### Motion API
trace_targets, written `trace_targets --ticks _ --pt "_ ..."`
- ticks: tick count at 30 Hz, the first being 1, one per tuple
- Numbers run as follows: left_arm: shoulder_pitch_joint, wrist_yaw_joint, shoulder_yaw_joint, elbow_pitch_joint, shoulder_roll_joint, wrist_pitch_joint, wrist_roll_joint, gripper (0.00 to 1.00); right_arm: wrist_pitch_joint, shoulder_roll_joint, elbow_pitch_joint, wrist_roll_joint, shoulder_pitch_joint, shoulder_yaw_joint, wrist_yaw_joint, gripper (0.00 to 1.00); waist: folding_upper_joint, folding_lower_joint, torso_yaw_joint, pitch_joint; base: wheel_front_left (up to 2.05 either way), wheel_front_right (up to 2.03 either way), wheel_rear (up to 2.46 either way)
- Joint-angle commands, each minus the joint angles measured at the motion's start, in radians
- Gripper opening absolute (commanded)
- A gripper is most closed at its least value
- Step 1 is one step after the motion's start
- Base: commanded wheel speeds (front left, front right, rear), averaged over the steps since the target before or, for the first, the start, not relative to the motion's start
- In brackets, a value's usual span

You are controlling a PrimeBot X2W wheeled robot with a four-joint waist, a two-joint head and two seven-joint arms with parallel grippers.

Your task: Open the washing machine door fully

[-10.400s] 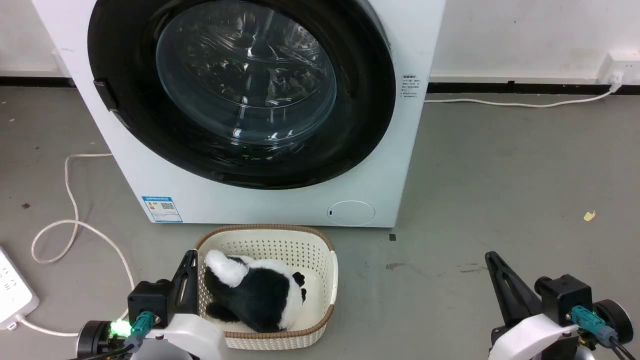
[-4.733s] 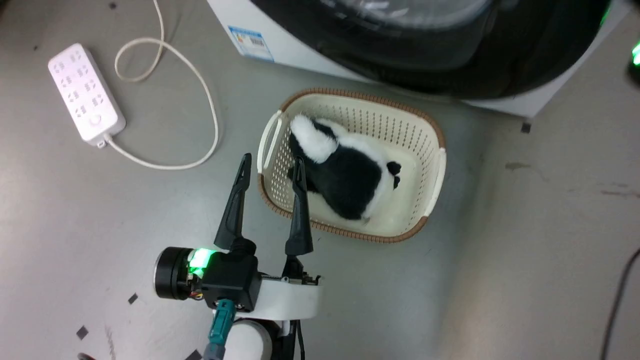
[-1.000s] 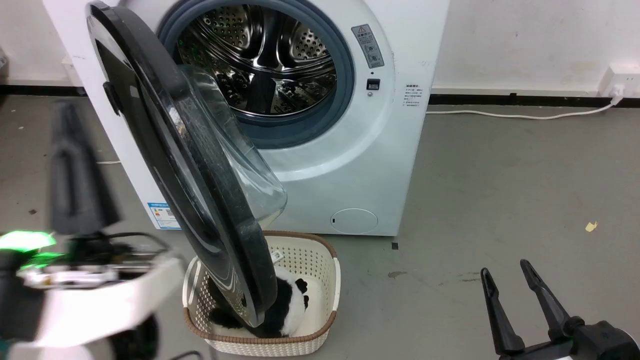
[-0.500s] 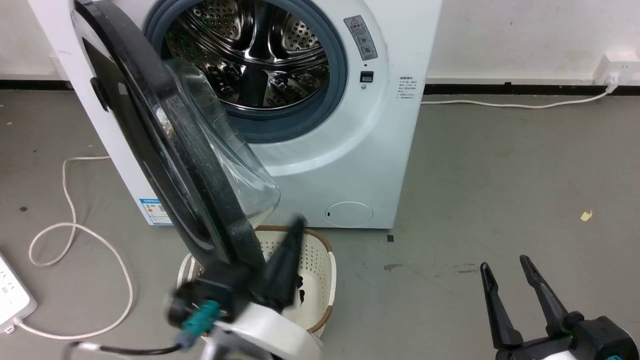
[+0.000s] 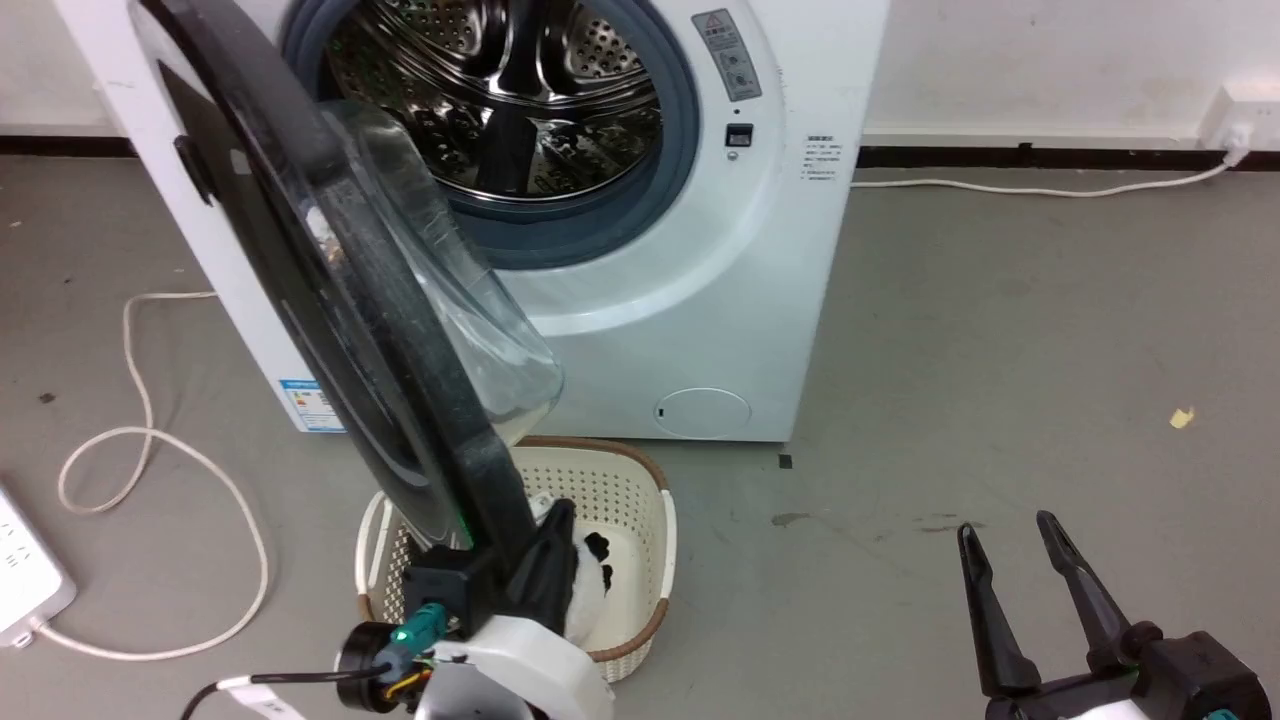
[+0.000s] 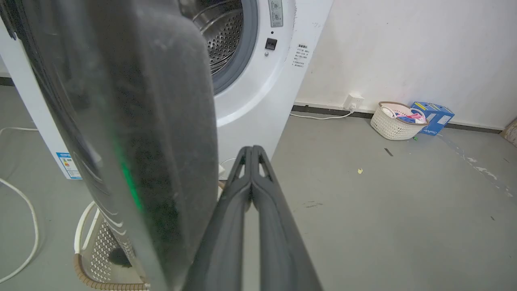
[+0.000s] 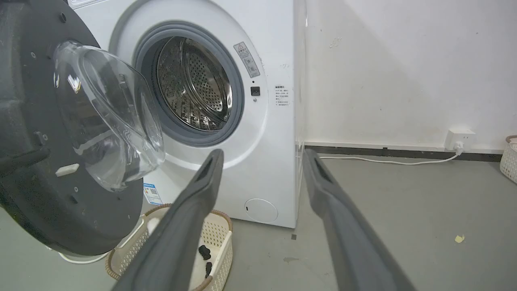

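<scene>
The washing machine door (image 5: pixel 330 290) stands swung out to the left, nearly edge-on in the head view, its clear glass bowl (image 5: pixel 470 330) bulging toward the steel drum mouth (image 5: pixel 520 110). My left gripper (image 5: pixel 560 512) is shut with nothing in it. It sits low, right beside the door's bottom edge on its inner side; I cannot tell if it touches. In the left wrist view the joined fingers (image 6: pixel 251 151) rise just right of the door (image 6: pixel 121 121). My right gripper (image 5: pixel 1005 524) hangs open at the lower right, well away from the door (image 7: pixel 32 169).
A cream basket (image 5: pixel 655 500) holding a black-and-white plush toy (image 5: pixel 590 585) sits on the floor under the door. A power strip (image 5: pixel 25 575) and its cable (image 5: pixel 150 440) lie at the left. Another basket (image 6: pixel 394 121) and a blue box (image 6: pixel 432 115) stand by the wall.
The door, shut at first, now stands open. In the last second my left arm moved only a little, beside the door's lower edge. The right gripper held still.
</scene>
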Motion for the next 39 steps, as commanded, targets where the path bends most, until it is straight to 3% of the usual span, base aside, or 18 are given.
trace_targets --ticks 1,8,22,24,31,33,34,39 --pt "-0.014 0.005 0.013 0.01 0.007 -0.016 -0.009 0.0 -0.004 -0.004 0.003 0.009 -0.016 0.003 0.001 1.0 0.0 -0.0001 0.009 -0.002 0.0 0.0 0.0" --pt "-0.006 0.003 0.045 0.05 0.021 -0.057 -0.034 0.0 -0.004 -0.008 0.012 0.009 -0.004 0.011 0.001 1.0 0.0 -0.0001 0.076 -0.027 0.0 0.0 0.0" --pt "0.02 0.033 0.105 0.009 0.073 -0.053 -0.058 0.0 -0.004 -0.004 0.0 0.008 -0.004 0.029 0.001 1.0 0.0 -0.0001 0.285 0.007 0.0 0.0 0.0" --pt "0.008 0.052 0.154 -0.013 0.103 -0.053 -0.067 0.0 -0.004 -0.021 -0.007 0.01 -0.018 0.034 0.001 1.0 0.0 -0.0001 0.326 0.052 0.0 0.0 0.0" --pt "-0.03 0.08 0.268 -0.025 0.17 -0.043 -0.106 0.0 -0.004 -0.065 -0.019 0.016 -0.042 0.047 0.001 1.0 0.0 -0.0001 0.36 0.134 0.0 0.0 0.0" --pt "-0.044 0.084 0.307 -0.017 0.193 -0.042 -0.123 0.0 -0.002 -0.079 -0.025 0.018 -0.048 0.047 0.001 1.0 0.0 -0.0001 0.363 0.155 0.0 0.0 0.0" --pt "-0.074 0.085 0.364 0.003 0.233 -0.044 -0.146 0.0 0.007 -0.101 -0.036 0.02 -0.057 0.046 0.001 1.0 0.0 -0.0001 0.364 0.184 0.0 0.0 0.0" --pt "-0.152 0.073 0.441 0.065 0.298 -0.042 -0.187 0.0 0.029 -0.139 -0.066 0.023 -0.066 0.035 0.001 1.0 0.0 -0.0001 0.362 0.232 0.0 0.0 0.0"
